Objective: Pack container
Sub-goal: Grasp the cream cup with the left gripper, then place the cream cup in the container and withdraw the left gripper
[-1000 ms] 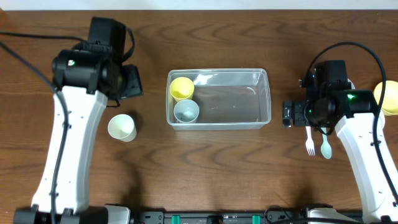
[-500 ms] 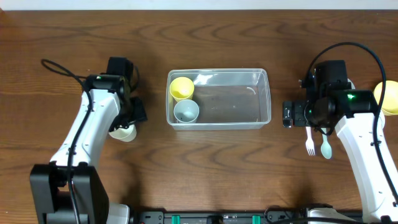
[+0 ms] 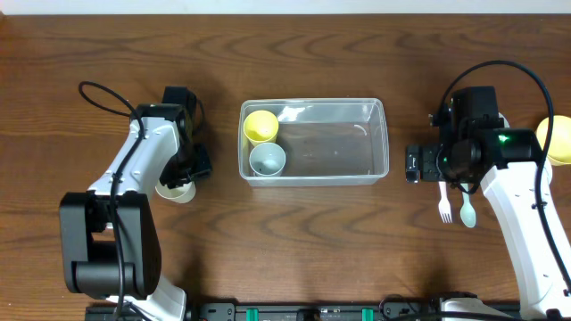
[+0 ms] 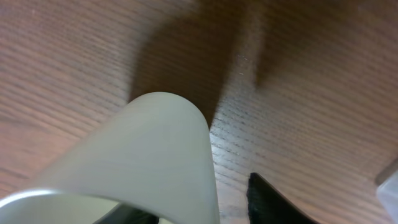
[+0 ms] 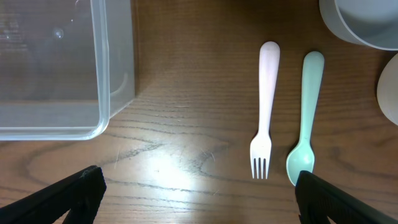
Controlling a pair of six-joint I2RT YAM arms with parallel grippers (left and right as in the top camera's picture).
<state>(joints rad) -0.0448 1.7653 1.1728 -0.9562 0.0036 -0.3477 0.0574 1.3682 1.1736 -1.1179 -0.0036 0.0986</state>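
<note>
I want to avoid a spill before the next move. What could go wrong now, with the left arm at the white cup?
1. The white cup stands upright with only its rim wall between the left fingers, which look open and not centred on it; closing may tip it over.
2. The container already holds a yellow cup and a grey cup at its left end; the white cup could knock them on the way in.

Container [image 3: 332, 148] at centre of table [image 3: 312, 53].
Yellow cup [image 3: 260, 126] and grey cup [image 3: 267, 160] stand in its left end; left gripper [image 3: 182, 177] covers a white cup [image 3: 174, 190]; fork [image 3: 444, 203] and spoon [image 3: 467, 209] lie side by side at right.
</note>
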